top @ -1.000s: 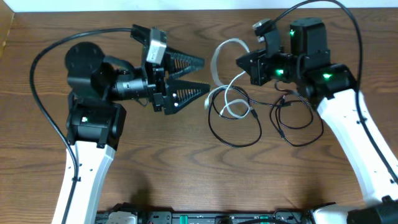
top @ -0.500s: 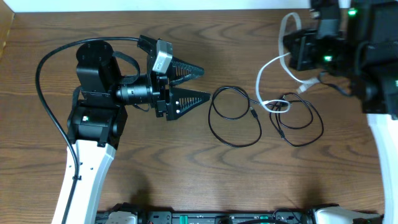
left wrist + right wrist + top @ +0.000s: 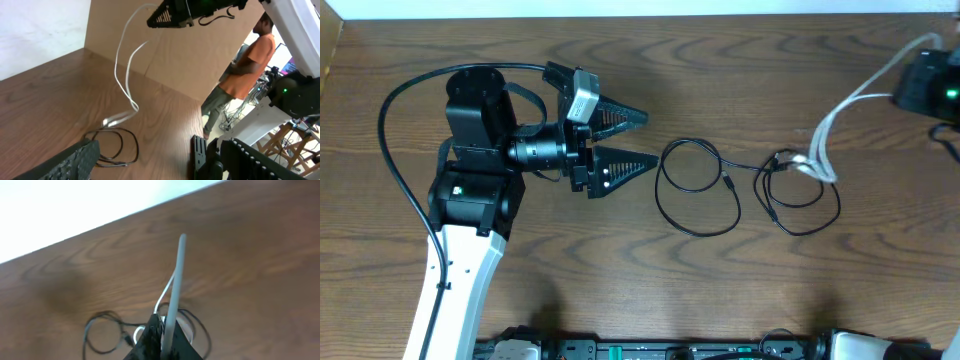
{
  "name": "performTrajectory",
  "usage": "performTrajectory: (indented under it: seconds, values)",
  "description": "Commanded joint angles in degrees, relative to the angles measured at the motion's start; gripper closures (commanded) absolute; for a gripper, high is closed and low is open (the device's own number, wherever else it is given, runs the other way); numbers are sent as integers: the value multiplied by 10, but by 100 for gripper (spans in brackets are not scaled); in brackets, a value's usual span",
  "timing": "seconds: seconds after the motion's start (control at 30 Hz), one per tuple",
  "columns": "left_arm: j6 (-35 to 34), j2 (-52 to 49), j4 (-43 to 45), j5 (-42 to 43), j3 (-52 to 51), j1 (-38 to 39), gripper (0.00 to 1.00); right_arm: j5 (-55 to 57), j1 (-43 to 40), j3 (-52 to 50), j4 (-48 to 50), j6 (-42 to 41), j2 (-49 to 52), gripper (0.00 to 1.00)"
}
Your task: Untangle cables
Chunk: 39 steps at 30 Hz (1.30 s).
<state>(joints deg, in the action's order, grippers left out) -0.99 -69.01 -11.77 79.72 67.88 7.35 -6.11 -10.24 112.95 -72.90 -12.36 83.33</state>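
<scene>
My right gripper (image 3: 910,82) at the far right edge is shut on the white cord (image 3: 840,118) and holds it up high. The cord hangs down to the table, its lower end (image 3: 812,165) lying on the right black loop (image 3: 802,195). In the right wrist view the white cord (image 3: 175,280) runs up between the shut fingers (image 3: 162,340). A second black cord loop (image 3: 695,190) lies to the left, joined to the right loop by a thin black strand. My left gripper (image 3: 638,137) is open and empty, just left of that loop; the black cords (image 3: 117,145) lie beyond its fingertips.
The white cord (image 3: 125,70) dangles from the right gripper (image 3: 172,15) in the left wrist view. A wooden wall panel stands behind the table; a person in an orange shirt (image 3: 247,60) stands beyond it. The left arm's thick black cable (image 3: 395,150) arcs at the left.
My right gripper has moved right and up with the white cord, pulling it off the left black loop; only its end rests on the right loop. The left gripper stays open, nearly still.
</scene>
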Motion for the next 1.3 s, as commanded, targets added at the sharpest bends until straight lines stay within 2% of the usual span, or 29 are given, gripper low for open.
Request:
performTrajectory:
  seconds: [0.0,0.2,0.33,0.5,0.6,0.83,0.97,1.27]
  values:
    - [14,0,-10,-25,0,1,18,16,-62,10,-8,8,11,99]
    - [17,-2,-75,-85,0,1,18,66,-174,10,-23,8,56,99]
    - [62,-2,-120,-87,0,1,18,89,-243,10,-38,7,94,99]
    - [130,-2,-181,-88,-1,1,18,168,-323,10,-58,-14,114,99]
    - [161,-2,-213,-101,-1,1,18,169,-375,10,-47,-23,115,99]
    - [173,-3,-253,-158,-2,1,18,170,-477,10,15,-39,115,99]
    - [176,-10,-255,-162,-3,1,18,160,-506,10,38,-39,120,99]
    - [192,-43,-255,-162,-3,1,18,151,-501,10,79,-18,177,99]
